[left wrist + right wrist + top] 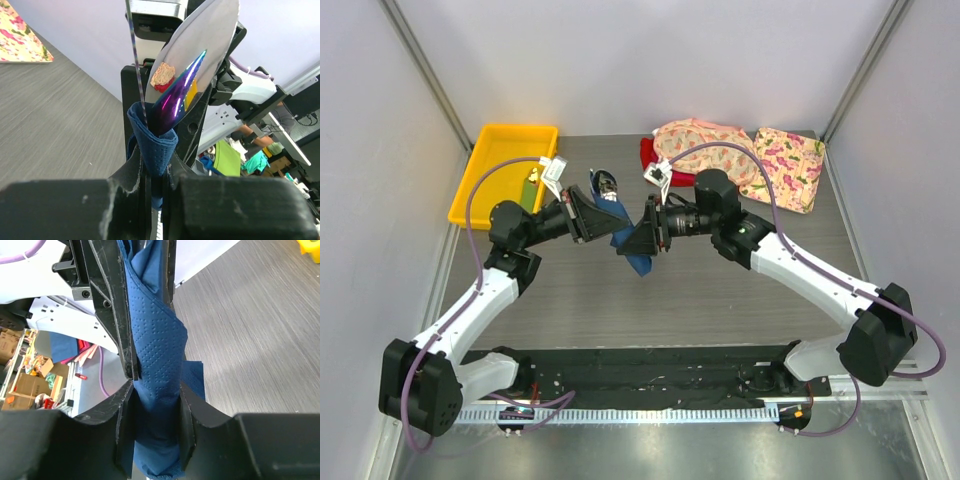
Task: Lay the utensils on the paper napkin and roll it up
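**Napkin roll held aloft between both claws**

My left claw [610,215] is clamped on the paper napkin [638,262], and two heads of the utensils [192,65] poke out of one end. My right claw [152,395] grips the other end, above the bench [620,310]. At the back, well apart from the roll, lie one yellow tray [470,185] holding a green strip [530,190], two floral cloths [695,140] and one red cloth [647,152]. Two white cable tags [552,168] carry print too small to read.

The top camera looks down from behind on the whole table [620,310]. The two wrist cameras face each other at close range; all three share the napkin [636,260].
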`<state>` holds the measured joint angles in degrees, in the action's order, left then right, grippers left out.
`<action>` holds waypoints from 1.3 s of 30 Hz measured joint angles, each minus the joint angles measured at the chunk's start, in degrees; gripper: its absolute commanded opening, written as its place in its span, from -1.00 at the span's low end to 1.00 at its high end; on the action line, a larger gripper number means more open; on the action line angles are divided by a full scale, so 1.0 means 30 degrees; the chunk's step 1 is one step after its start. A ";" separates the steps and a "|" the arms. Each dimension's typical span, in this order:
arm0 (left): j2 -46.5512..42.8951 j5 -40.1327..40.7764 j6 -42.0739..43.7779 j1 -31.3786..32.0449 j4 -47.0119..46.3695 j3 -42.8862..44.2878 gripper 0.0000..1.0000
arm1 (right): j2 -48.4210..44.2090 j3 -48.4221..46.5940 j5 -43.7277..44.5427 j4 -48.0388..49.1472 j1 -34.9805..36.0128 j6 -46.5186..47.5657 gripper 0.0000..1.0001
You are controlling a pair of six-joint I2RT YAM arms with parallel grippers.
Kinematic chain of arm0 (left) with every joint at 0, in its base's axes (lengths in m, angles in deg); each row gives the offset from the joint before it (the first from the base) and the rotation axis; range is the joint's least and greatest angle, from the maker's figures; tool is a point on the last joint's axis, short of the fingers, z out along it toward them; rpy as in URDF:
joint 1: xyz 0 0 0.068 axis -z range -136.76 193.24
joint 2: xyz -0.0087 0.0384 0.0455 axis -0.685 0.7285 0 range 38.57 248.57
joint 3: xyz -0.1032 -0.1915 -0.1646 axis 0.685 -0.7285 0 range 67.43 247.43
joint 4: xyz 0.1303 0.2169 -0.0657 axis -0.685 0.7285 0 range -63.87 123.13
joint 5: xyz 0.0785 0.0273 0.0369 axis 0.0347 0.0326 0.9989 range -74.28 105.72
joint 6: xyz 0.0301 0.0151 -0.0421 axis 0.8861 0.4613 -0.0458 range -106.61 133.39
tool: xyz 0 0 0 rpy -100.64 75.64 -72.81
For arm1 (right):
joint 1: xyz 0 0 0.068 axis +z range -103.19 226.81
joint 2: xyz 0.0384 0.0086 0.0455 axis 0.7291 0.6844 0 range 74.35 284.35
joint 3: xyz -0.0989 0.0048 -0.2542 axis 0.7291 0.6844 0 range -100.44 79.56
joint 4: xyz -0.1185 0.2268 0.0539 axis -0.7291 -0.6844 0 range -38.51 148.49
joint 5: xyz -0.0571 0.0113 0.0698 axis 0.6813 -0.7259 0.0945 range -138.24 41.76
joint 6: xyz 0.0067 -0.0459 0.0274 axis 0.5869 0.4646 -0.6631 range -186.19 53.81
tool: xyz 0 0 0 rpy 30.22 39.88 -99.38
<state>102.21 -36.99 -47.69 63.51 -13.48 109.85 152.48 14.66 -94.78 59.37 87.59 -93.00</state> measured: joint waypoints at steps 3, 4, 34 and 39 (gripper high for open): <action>0.0000 -0.0240 -0.0015 0.0022 -0.0080 0.0000 -1.00 | -0.0044 0.0233 -0.0226 0.0328 0.0000 -0.0255 -0.98; 0.0000 -0.0299 -0.0007 0.0066 -0.0095 0.0000 -1.00 | -0.0073 0.0321 -0.0284 0.0437 0.0000 -0.0335 -0.98; -0.1129 0.1843 0.0481 -0.1348 0.0437 -0.1078 0.40 | -0.0780 0.0364 0.2506 0.2412 0.0248 -0.2696 -0.98; -0.0998 0.1814 -0.0102 -0.0568 -0.0087 -0.1078 0.39 | -0.0780 0.0364 0.2688 0.2426 0.0248 -0.2601 -0.98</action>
<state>99.21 -31.55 -48.00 61.80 -13.74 106.61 150.14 15.75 -86.72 66.65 88.33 -100.80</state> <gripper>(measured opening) 0.698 0.272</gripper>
